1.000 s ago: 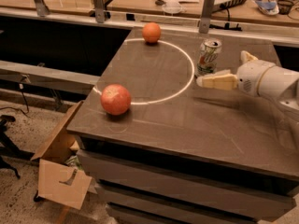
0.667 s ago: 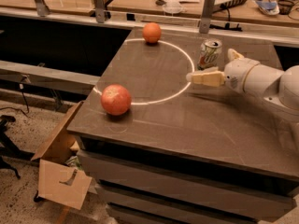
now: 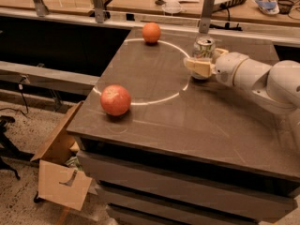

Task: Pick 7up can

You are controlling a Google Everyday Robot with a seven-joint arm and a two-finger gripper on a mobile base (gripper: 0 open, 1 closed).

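Note:
The 7up can stands upright near the far right of the dark table, on the white circle line. It is silvery with green marks and a shiny top. My gripper comes in from the right on a white arm. Its cream fingers are open and straddle the can. The near finger crosses the can's lower front and hides that part. The other finger shows just to the can's right.
A red apple sits at the table's left front. An orange sits at the far edge. Metal posts and a cluttered counter stand behind. An open cardboard box lies on the floor at left.
My gripper has moved left and farther across the table, from beside the can to having a finger on each side of it. The can has shifted a little left; the fruits have not moved.

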